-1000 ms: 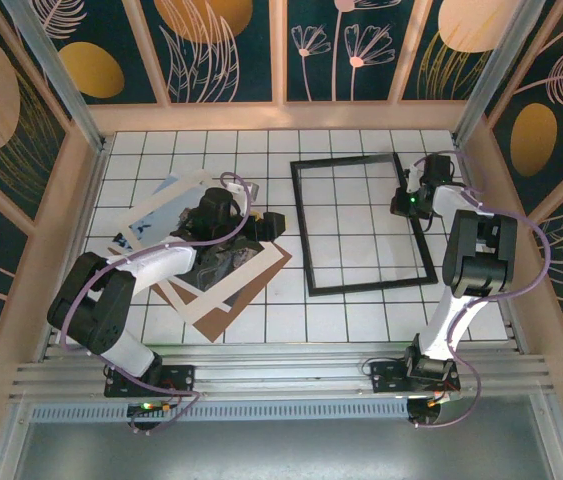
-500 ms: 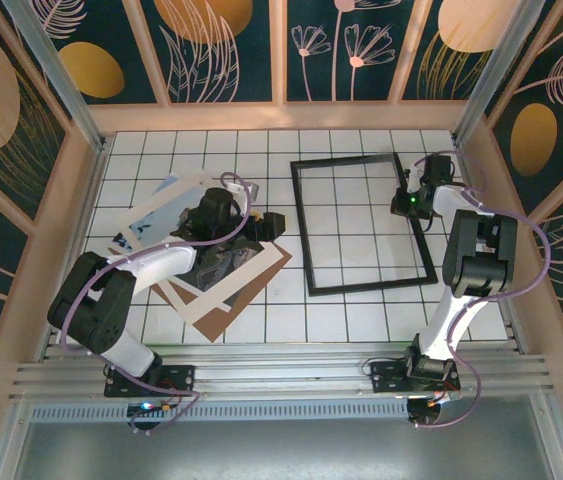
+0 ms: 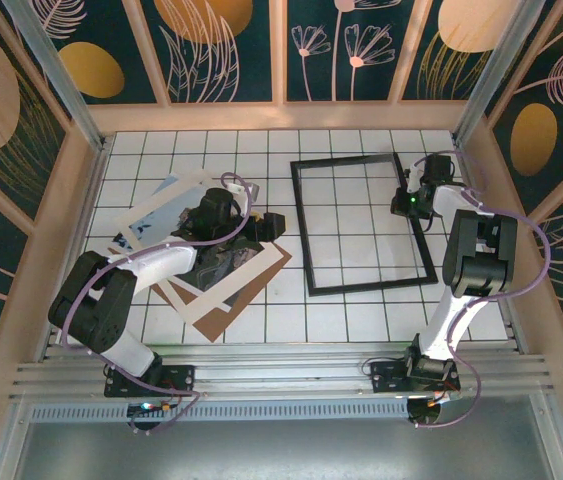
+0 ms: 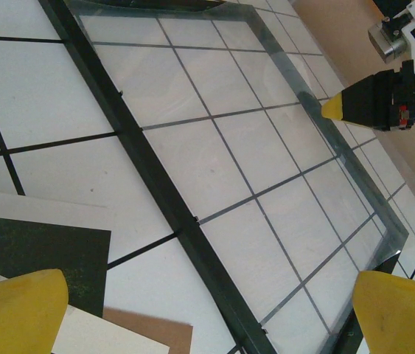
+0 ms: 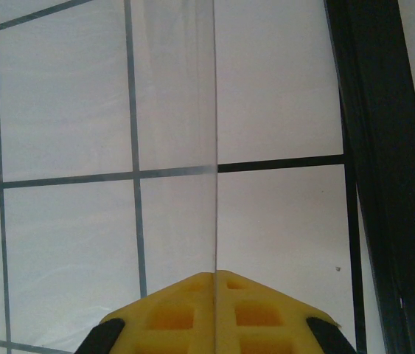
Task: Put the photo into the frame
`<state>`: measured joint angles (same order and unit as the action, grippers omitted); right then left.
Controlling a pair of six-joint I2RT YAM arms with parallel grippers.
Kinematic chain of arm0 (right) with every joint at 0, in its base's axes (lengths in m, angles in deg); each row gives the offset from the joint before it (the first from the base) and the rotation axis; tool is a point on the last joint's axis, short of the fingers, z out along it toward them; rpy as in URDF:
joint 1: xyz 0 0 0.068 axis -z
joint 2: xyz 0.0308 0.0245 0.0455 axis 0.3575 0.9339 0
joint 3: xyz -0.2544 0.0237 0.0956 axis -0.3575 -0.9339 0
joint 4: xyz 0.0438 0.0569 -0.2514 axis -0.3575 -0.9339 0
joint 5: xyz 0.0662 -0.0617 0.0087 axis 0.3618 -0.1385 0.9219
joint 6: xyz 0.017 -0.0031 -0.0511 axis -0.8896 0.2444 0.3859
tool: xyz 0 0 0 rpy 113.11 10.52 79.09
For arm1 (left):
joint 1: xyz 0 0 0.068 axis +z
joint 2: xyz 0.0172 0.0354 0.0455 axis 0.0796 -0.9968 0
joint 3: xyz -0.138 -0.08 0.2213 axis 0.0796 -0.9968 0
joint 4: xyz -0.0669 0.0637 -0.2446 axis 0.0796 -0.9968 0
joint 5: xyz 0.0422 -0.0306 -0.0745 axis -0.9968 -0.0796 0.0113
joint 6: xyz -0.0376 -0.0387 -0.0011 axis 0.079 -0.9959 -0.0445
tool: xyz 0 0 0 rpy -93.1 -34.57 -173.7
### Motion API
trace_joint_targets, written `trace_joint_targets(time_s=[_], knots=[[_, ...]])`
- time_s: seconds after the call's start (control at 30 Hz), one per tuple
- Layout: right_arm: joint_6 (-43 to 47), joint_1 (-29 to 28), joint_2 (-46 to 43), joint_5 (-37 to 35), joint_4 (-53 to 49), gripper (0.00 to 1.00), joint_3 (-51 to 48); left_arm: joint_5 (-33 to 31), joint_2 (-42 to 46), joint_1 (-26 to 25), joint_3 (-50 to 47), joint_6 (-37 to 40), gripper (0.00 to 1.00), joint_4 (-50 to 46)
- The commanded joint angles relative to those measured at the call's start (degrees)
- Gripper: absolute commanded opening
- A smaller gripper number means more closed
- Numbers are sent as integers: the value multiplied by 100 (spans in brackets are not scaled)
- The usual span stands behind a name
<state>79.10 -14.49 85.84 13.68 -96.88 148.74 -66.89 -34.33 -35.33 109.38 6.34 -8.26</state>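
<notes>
Frame (image 3: 373,285) rim black. Surface (image 3: 351,320) white tiles, dark grid lines. Photo (image 3: 161,205) pale blue over dark. Board (image 4: 144,335) brown. My fingers (image 4: 15,317) yellow.

arms (image 3: 151,262): white links, black joints | cables (image 3: 233,178) — seemingly lilac | fingertips (image 4: 15,313) yellow

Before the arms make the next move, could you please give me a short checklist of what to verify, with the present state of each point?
1. Left gripper open: ok.
2. Right gripper shut on the edge of the clear pane: ok.
3. Frame lying flat: ok.
4. Photo inside the frame: not ok, it lies beside the frame.
5. Photo free to grasp: cannot tell, the left arm partly covers it.
</notes>
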Motion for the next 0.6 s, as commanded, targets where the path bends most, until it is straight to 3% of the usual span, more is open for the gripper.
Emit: trace_joint_targets(time_s=[0.0, 0.57], knots=[[49, 66, 78, -194, 2, 0, 131, 1, -82, -43, 103, 100, 98, -15], [48, 82, 124, -144, 12, 0, 165, -17, -45, -35, 88, 100, 99, -36]])
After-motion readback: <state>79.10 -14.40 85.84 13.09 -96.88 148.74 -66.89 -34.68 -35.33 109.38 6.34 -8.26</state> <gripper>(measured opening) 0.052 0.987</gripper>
